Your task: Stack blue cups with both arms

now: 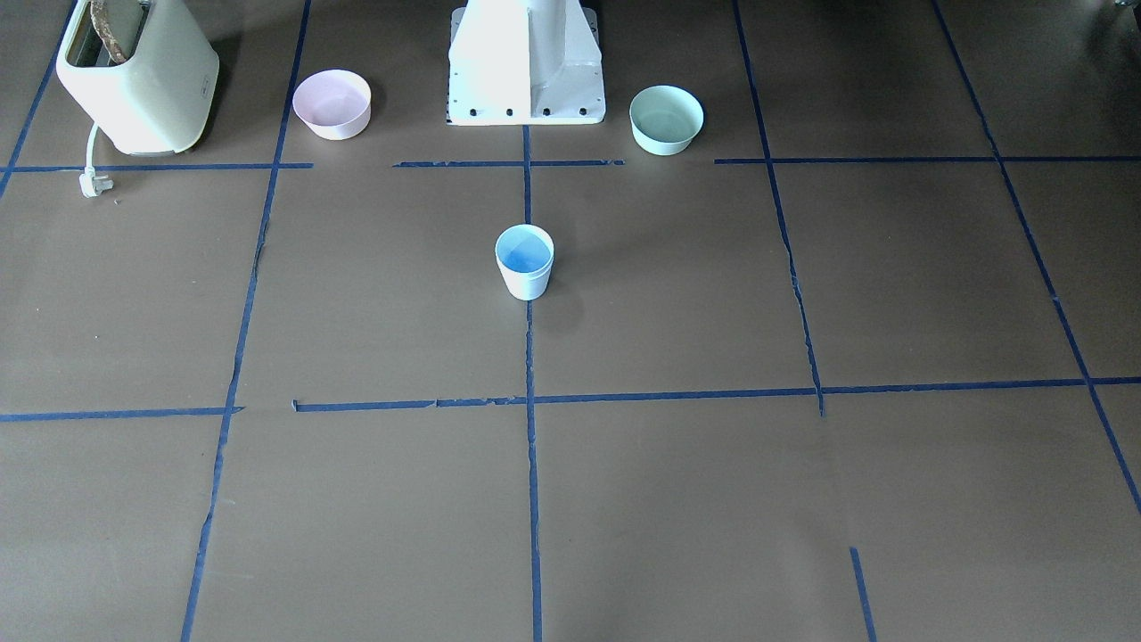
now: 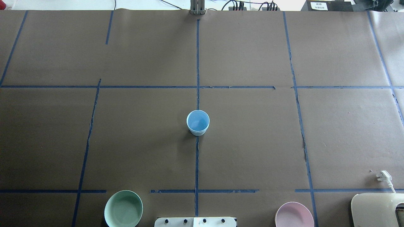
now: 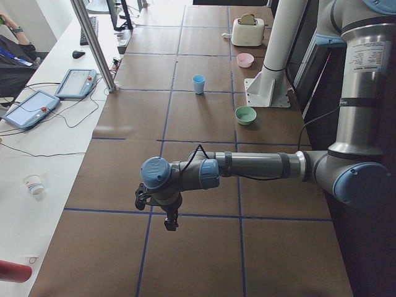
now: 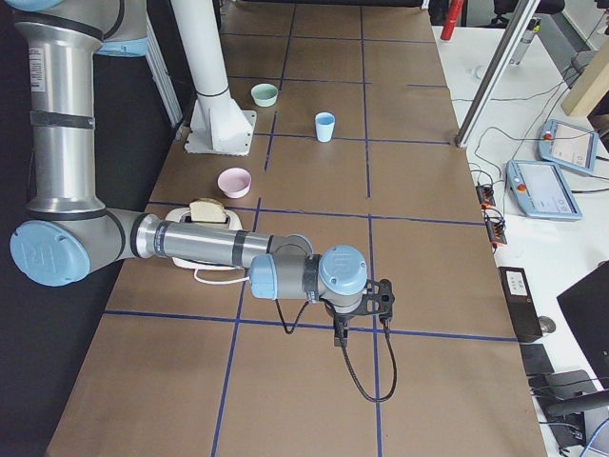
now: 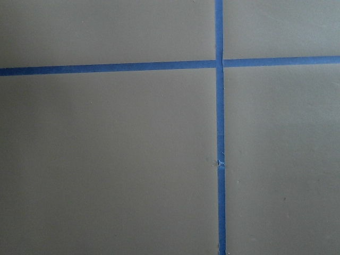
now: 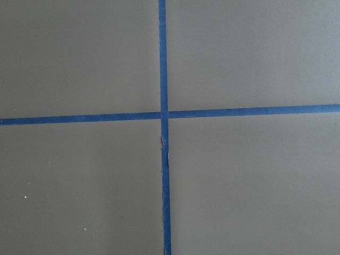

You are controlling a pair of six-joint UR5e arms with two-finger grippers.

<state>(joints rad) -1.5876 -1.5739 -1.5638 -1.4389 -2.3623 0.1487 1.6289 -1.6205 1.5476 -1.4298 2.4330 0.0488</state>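
Note:
One pale blue cup [image 1: 524,261] stands upright at the table's middle on the centre tape line. It also shows in the overhead view [image 2: 198,123] and both side views [image 3: 198,83] [image 4: 324,126]. I see a single cup shape; a second cup is not separately visible. The left arm [image 3: 247,166] reaches out far from the cup, and its gripper [image 3: 170,219] hangs over the table; it is open. The right arm [image 4: 209,248] does the same at the other end, and its gripper [image 4: 341,333] is open too. Both wrist views show only taped brown paper.
A mint-green bowl [image 1: 666,119] and a pink bowl [image 1: 332,103] flank the white pedestal [image 1: 526,62]. A cream toaster [image 1: 134,76] holding bread stands on the robot's right, its plug [image 1: 92,183] on the table. Tablets [image 3: 31,108] lie on the side bench.

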